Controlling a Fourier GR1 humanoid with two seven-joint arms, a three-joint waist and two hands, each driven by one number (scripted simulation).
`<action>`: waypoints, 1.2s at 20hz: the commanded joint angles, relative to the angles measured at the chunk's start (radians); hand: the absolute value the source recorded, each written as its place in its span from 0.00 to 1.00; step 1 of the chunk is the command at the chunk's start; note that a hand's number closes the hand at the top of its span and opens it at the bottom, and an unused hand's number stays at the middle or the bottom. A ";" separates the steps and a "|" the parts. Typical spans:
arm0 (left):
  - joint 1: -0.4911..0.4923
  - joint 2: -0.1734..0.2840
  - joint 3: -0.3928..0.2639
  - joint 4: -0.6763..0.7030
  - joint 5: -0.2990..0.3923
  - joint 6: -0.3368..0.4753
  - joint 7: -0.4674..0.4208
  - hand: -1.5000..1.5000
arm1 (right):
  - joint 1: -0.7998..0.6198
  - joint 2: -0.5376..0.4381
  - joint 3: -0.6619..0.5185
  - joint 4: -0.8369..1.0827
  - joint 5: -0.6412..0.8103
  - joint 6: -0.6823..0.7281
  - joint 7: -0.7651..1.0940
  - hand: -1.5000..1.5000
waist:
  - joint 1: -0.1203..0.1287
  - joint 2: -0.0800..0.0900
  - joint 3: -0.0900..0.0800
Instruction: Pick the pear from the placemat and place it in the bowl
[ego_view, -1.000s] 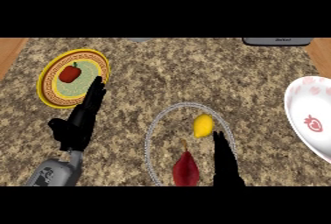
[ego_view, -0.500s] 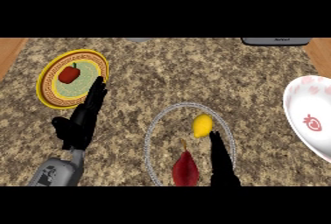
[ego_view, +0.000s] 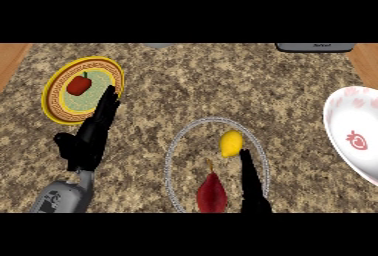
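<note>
Starting at the left edge, a strip of wood (ego_view: 13, 62) shows beside the speckled stone counter (ego_view: 214, 85). On the counter at the far left lies a yellow plate (ego_view: 55, 102) with a dark pattern on its rim, and on it sits a small red fruit or vegetable (ego_view: 78, 85) that I cannot identify with certainty. The left hand (ego_view: 92, 135) rises from the lower left, its grey forearm cut off by the lower edge; its fingers are straight and close together, and their tips overlap the right rim of the plate, though I cannot tell if they touch it. Near the middle lies a round placemat (ego_view: 171, 155) with a grey rim; its lower part is cut off. On it, the dark red pear (ego_view: 212, 194) lies at the bottom, stem pointing up, with its lower end out of view. A yellow lemon (ego_view: 231, 143) lies above it. Just right of the pear stands the right hand (ego_view: 251, 182), fingers straight and pressed together, pointing toward the lemon and holding nothing; its wrist is hidden below. At the right edge is the white bowl (ego_view: 347, 117) with a strawberry picture, partly cut off. At the top, a dark object (ego_view: 314, 46) is only partly visible.
</note>
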 joint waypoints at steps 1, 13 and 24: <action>0.049 -0.001 0.000 -0.027 -0.019 -0.015 -0.017 0.50 | 0.054 0.052 0.052 0.049 -0.057 -0.097 -0.037 0.00 | 0.003 0.000 0.000; 0.079 -0.053 0.024 -0.078 -0.058 -0.051 0.012 0.50 | -0.027 0.055 0.040 0.259 -0.218 -0.281 -0.174 0.00 | 0.006 0.000 0.000; 0.055 -0.102 0.052 -0.043 -0.100 -0.071 0.019 0.50 | -0.053 0.055 0.020 0.334 -0.069 -0.207 0.007 0.00 | 0.005 0.000 0.000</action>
